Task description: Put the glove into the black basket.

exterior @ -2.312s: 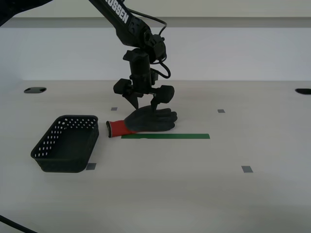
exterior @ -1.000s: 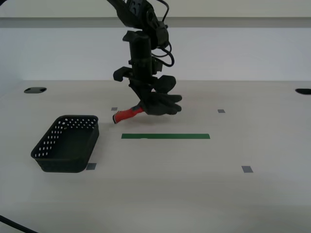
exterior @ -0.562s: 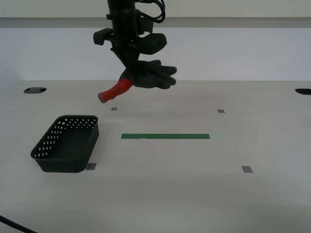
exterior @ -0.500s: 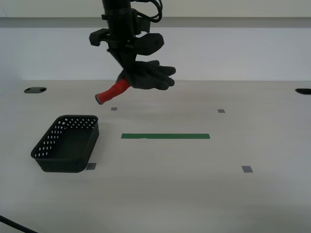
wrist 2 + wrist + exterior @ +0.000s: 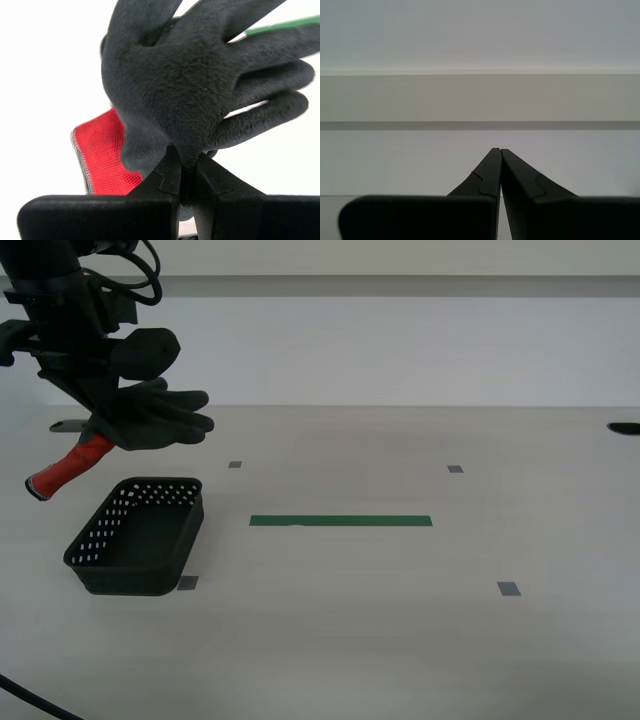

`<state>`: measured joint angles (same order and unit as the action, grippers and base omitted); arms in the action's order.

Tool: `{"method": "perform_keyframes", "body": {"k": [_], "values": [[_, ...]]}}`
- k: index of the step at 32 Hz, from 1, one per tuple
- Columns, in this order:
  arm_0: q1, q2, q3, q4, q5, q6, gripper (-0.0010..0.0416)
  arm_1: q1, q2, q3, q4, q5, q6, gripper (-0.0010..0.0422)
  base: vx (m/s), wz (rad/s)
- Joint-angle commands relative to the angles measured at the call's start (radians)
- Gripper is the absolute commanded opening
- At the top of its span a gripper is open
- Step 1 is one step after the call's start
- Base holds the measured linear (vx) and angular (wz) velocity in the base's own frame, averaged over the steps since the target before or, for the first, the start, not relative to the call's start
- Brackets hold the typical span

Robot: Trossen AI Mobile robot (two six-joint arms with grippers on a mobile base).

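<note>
My second gripper [image 5: 103, 412] is shut on the glove [image 5: 150, 418], a dark grey work glove with a red cuff [image 5: 62, 469] that hangs down toward the exterior view's left. It holds the glove in the air above the far end of the black basket [image 5: 140, 534], which stands on the table at the exterior view's left. In the second wrist view the jaws pinch the glove's palm [image 5: 175, 95] at my second gripper [image 5: 187, 161], with the red cuff [image 5: 100, 150] beside them. My first gripper [image 5: 500, 151] is shut and empty, facing a wall.
A green tape strip [image 5: 340, 521] lies on the table to the right of the basket. Small grey tape squares [image 5: 508, 588] dot the tabletop. Dark holes [image 5: 72, 426] sit at the table's far corners.
My second gripper has lifted the glove off the table and carried it to the exterior view's left, from above the green tape to above the basket's far end.
</note>
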<state>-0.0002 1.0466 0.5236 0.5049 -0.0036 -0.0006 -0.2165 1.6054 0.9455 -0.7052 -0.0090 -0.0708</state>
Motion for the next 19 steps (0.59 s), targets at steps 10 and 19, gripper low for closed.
{"method": "perform_keyframes", "body": {"k": [10, 19], "values": [[0.0, 0.0, 0.001, -0.003, 0.0, 0.0, 0.0001, 0.035, 0.265, -0.017, 0.128, -0.002, -0.012, 0.0, 0.0, 0.0], [0.0, 0.0, 0.001, -0.005, 0.0, 0.0, 0.0001, 0.035, 0.266, -0.017, 0.13, 0.089, -0.035, 0.0027, 0.0, 0.0]]}}
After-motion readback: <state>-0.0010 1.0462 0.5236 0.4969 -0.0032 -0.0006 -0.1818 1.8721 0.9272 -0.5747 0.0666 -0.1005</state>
